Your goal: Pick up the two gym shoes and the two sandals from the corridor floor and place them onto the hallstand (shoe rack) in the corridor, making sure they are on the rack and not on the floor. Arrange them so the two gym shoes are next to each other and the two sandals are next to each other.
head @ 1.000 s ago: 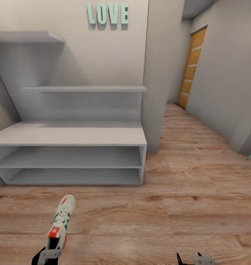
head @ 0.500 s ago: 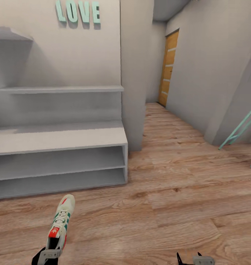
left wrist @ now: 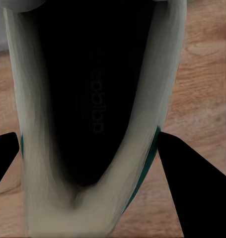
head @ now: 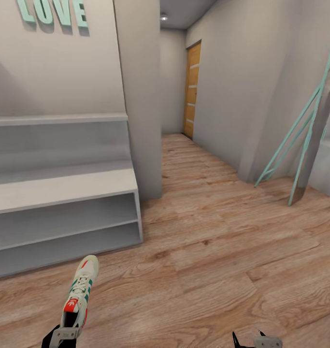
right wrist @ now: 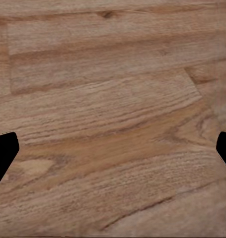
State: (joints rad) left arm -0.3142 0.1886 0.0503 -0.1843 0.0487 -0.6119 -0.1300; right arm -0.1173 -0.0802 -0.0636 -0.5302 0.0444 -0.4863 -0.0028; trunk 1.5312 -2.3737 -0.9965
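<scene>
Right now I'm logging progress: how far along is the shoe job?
Done: nothing visible yet; the rack shelves in sight hold no shoes. In hand: one gym shoe, clamped in the left gripper, its opening facing the left wrist camera. The right gripper is open over bare floor. Left: shelve this shoe, then the other gym shoe and both sandals, paired.

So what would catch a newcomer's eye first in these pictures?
Probably the gym shoe gripped by the left gripper low in the head view, bright against the corridor floor. Next, the teal LOVE letters above the grey hallstand at left.
</scene>
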